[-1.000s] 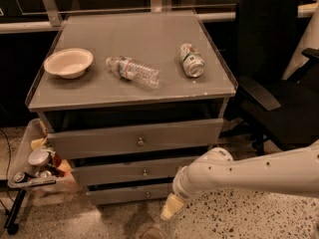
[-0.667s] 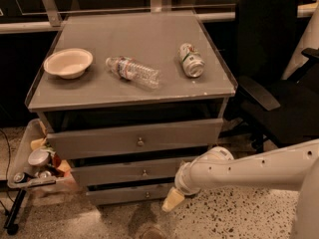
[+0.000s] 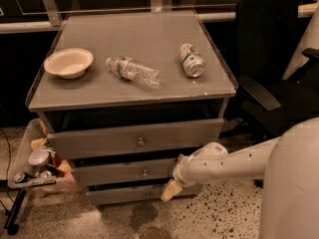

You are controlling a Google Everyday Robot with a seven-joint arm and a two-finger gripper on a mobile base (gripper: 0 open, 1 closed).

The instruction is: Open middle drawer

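Note:
The grey cabinet (image 3: 129,96) has three stacked drawers. The middle drawer (image 3: 114,174) has a flat, medium-height grey front with a small round metal knob (image 3: 144,173) at its centre, and a dark gap runs above it. My gripper (image 3: 168,190), with cream tips, hangs at the end of the white arm (image 3: 224,164). It sits low in front of the cabinet, right of and slightly below the middle drawer's knob, overlapping the bottom drawer front (image 3: 124,195). It holds nothing that I can see.
The taller top drawer (image 3: 99,142) sits above. On the cabinet top lie a cream bowl (image 3: 68,62), a plastic bottle (image 3: 133,71) and a can (image 3: 192,60). A black office chair (image 3: 269,68) stands right. A cluttered low cart (image 3: 35,166) stands left.
My gripper has moved slightly left, closer to the lower drawer fronts. The drawers and the things on the cabinet top have not moved.

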